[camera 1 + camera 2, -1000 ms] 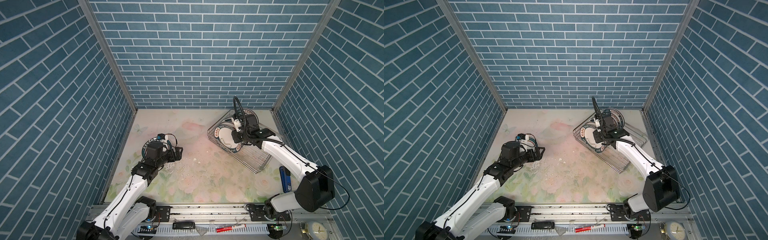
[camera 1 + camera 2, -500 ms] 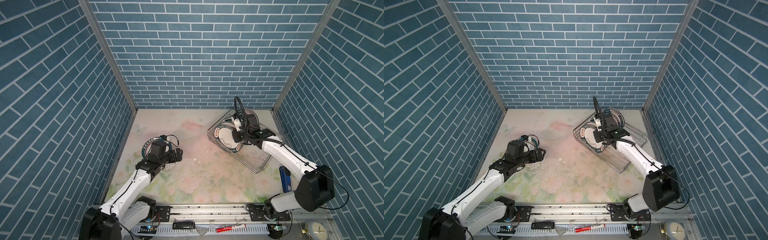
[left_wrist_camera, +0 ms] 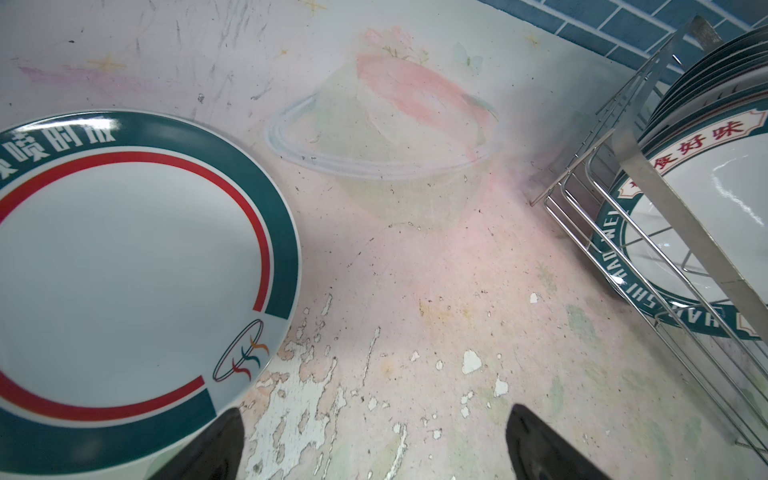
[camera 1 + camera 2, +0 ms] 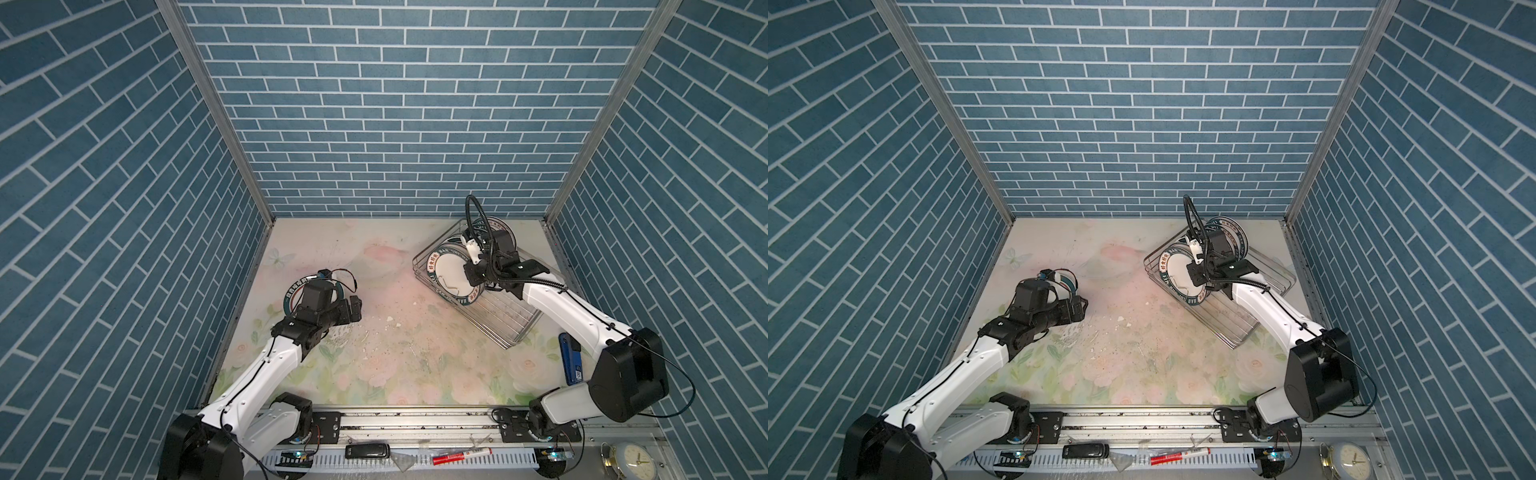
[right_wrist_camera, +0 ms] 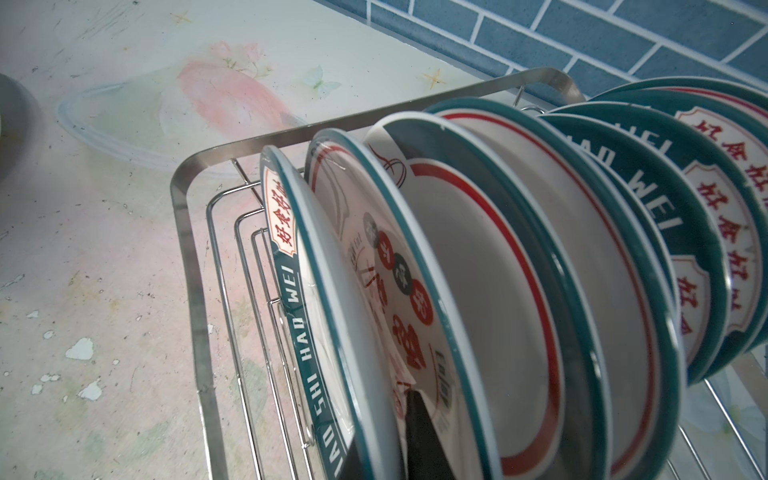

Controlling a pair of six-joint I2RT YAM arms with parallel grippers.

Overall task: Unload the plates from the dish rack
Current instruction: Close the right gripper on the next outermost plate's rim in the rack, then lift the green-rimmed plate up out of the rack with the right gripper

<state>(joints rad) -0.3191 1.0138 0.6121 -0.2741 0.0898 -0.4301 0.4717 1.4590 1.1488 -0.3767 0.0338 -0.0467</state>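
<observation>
The silver wire dish rack (image 4: 508, 329) (image 4: 1237, 329) (image 5: 183, 232) stands at the back right and holds several plates upright in a row. My right gripper (image 4: 473, 274) (image 4: 1197, 275) (image 5: 386, 453) is shut on the rim of the front plate (image 4: 451, 270) (image 4: 1177, 270) (image 5: 328, 299), a white one with a dark green lettered rim. One finger sits behind it and one in front. Another green-rimmed plate (image 3: 124, 270) (image 4: 289, 296) (image 4: 1065, 282) lies flat on the table at the left, partly under my left arm. My left gripper (image 4: 355, 309) (image 4: 1079, 309) (image 3: 374, 440) is open and empty beside it.
Blue brick walls close in the table at the back and both sides. A blue flat object (image 4: 570, 361) lies by the right wall near the rack's front corner. A clock (image 4: 633, 459), a red marker (image 4: 461, 457) and a black device (image 4: 368, 451) sit on the front rail.
The right gripper's jaws have closed on the front plate's rim, with the arm nearly still. The left arm has shifted slightly beside the flat plate, jaws still open.
</observation>
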